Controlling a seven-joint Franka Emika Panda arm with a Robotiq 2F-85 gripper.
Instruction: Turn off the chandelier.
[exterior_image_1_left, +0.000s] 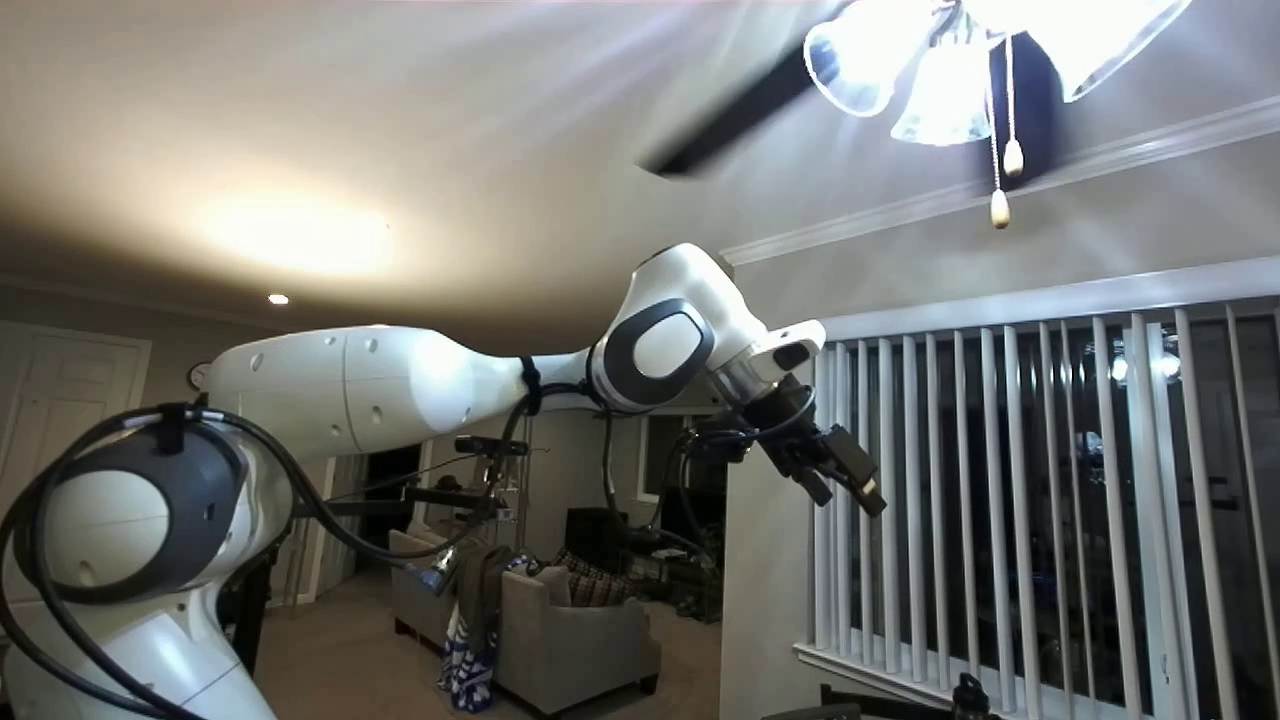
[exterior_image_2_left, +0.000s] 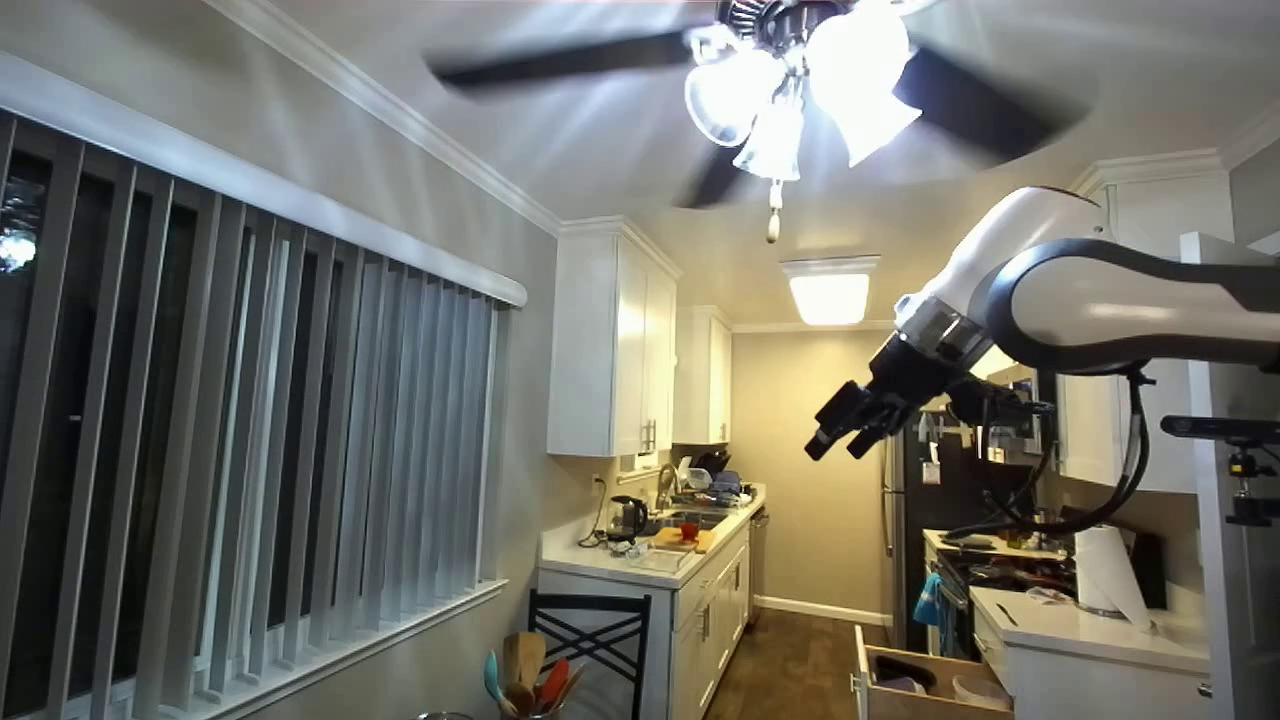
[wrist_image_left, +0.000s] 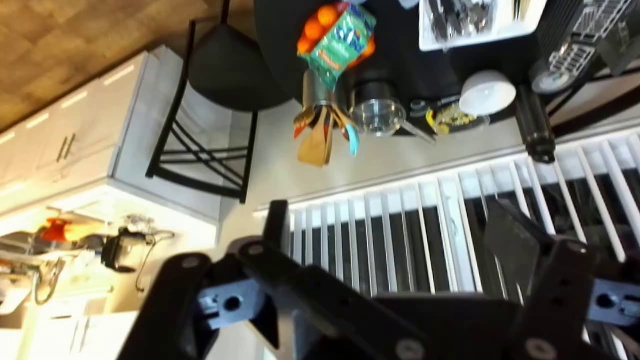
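Chandelier (exterior_image_1_left: 948, 92) lit; 2 pull chains (exterior_image_1_left: 1000, 209) hang under; pincer (exterior_image_2_left: 838, 447) lower, well apart, w/ jaws spread.

Exterior views share chandelier (exterior_image_1_left: 948, 90) and arm (exterior_image_2_left: 1090, 300) from opposite sides.

A black two-fingered tool (wrist_image_left: 392, 225) has its fingers (wrist_image_left: 275, 225) spread wide before white vertical slatted blinds (wrist_image_left: 388, 240); on a black, curved-edged surface (wrist_image_left: 400, 50), a green printed plastic bag (wrist_image_left: 341, 45) overlaps round orange fruit (wrist_image_left: 316, 27); nearby are a silvery cylinder (wrist_image_left: 317, 90) of wooden and coloured utensils (wrist_image_left: 314, 145), a clear long-handled pot (wrist_image_left: 378, 117), a white bowl (wrist_image_left: 487, 92) and a white rectangular tray (wrist_image_left: 510, 30) of metal cutlery (wrist_image_left: 452, 20).
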